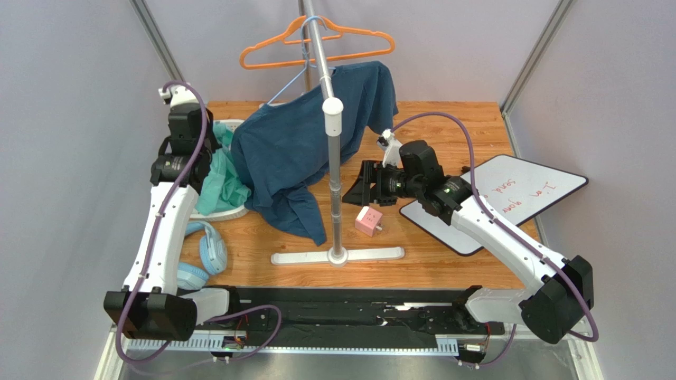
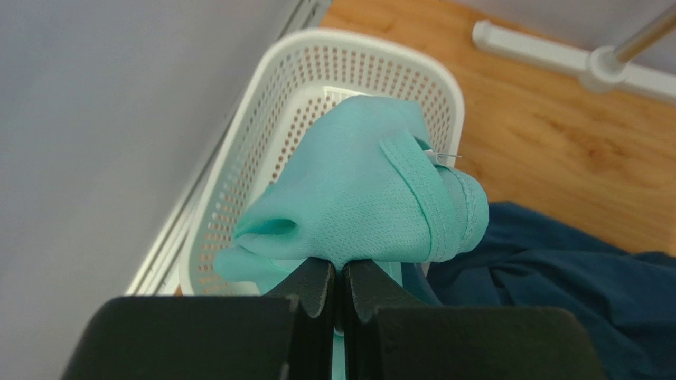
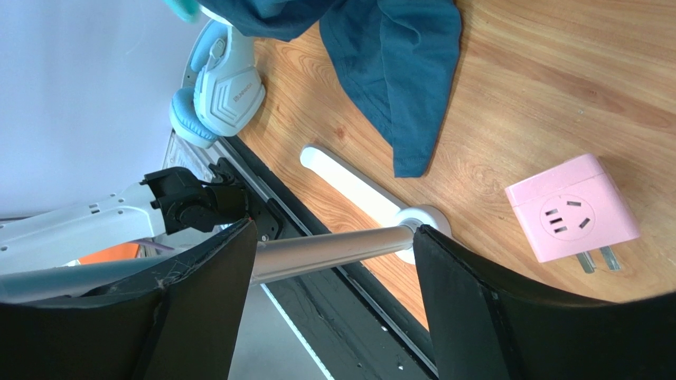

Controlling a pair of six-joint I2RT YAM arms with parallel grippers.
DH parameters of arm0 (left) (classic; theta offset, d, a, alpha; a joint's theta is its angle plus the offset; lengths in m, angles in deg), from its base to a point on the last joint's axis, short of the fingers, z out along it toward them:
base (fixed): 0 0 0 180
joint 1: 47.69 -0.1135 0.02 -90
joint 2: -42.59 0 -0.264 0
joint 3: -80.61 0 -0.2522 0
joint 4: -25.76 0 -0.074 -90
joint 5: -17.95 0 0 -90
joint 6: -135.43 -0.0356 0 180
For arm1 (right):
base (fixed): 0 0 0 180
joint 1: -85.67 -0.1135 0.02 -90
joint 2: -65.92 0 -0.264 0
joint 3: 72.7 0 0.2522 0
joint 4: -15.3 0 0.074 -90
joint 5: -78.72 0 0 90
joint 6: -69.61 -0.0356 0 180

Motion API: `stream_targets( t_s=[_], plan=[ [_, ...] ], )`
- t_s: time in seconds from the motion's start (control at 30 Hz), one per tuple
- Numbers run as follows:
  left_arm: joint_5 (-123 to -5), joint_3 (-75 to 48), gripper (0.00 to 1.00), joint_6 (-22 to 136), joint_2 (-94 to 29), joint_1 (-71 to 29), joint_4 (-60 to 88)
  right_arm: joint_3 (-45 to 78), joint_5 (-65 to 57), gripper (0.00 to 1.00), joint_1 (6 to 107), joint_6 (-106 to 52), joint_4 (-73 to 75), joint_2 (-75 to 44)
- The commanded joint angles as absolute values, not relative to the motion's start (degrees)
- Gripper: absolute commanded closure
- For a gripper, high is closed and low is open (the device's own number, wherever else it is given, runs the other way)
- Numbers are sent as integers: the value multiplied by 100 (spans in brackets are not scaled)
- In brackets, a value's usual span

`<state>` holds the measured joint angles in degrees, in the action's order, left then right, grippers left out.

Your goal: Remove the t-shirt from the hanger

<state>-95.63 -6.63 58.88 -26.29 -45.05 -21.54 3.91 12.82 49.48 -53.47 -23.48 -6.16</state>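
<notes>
A dark blue t-shirt (image 1: 297,154) hangs on a light blue hanger (image 1: 287,85) from the silver rack pole (image 1: 337,174); its hem reaches the table. It also shows in the left wrist view (image 2: 571,269) and the right wrist view (image 3: 397,71). My left gripper (image 2: 341,281) is shut on a mint green garment (image 2: 357,190) above a white basket (image 2: 262,103), just left of the blue shirt. My right gripper (image 3: 333,261) is open, its fingers just right of the rack pole (image 3: 341,247) without touching it, right of the shirt.
An empty orange hanger (image 1: 317,43) hangs at the rack's top. The rack's white base (image 1: 337,255) lies mid-table. A pink plug adapter (image 1: 368,221) sits beside it, a whiteboard (image 1: 500,198) at right, light blue headphones (image 1: 208,253) at front left.
</notes>
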Motion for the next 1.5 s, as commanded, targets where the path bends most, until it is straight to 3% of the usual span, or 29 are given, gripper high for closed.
stream_targets(
  t_s=[0.0, 0.13, 0.37, 0.6, 0.63, 0.67, 0.73, 0.77, 0.8, 0.83, 1.07, 1.2, 1.33, 1.47],
  plan=[
    [-8966, -1451, 100, 6739, -2482, -5029, -1412, 206, 1308, 23, 4972, -5212, -2421, -290],
    [-7813, -1962, 100, 7389, -3182, -5489, -1129, 13, 1281, 23, 4963, -5291, -2421, -115],
    [-6829, -1419, 100, 7734, -4818, -6183, -1339, -207, 1334, 23, 4963, -5317, -2413, 9],
    [-6371, -1461, 100, 7628, -4873, -6228, -708, -480, 1439, 23, 4972, -5484, -2281, 105],
    [-6188, -1435, 97, 7498, -4907, -6228, -464, -506, 1456, 23, 4963, -5510, -2298, 131],
    [-5672, -1409, 76, 7409, -4943, -6236, -357, -550, 1474, 23, 4963, -5563, -2290, 167],
    [-5273, -1164, 60, 7242, -5145, -6237, -407, -620, 1579, 23, 4963, -5581, -2272, 333],
    [-5211, -1058, 47, 7233, -5197, -6245, -557, -647, 1579, 23, 4963, -5555, -2307, 403],
    [-5193, -979, 44, 7206, -5207, -6254, -689, -655, 1553, 23, 4963, -5537, -2351, 465],
    [-5236, -969, 33, 7267, -5146, -6237, -881, -647, 1510, 23, 4963, -5502, -2395, 579],
    [-5868, -1778, 32, 7462, -3320, -6237, -1576, -647, 1368, 22, 4963, -5212, -2922, 852],
    [-6300, -2057, 37, 7627, -2536, -6237, -2463, -813, 1404, 22, 4963, -5238, -2940, 1063],
    [-6510, -2734, 74, 8093, -1570, -6237, -2667, -814, 1395, 22, 4955, -5194, -3071, 1160],
    [-6616, -3508, 76, 8392, -779, -6237, -2632, -822, 1368, 22, 4972, -5194, -3124, 1186]
  ],
)
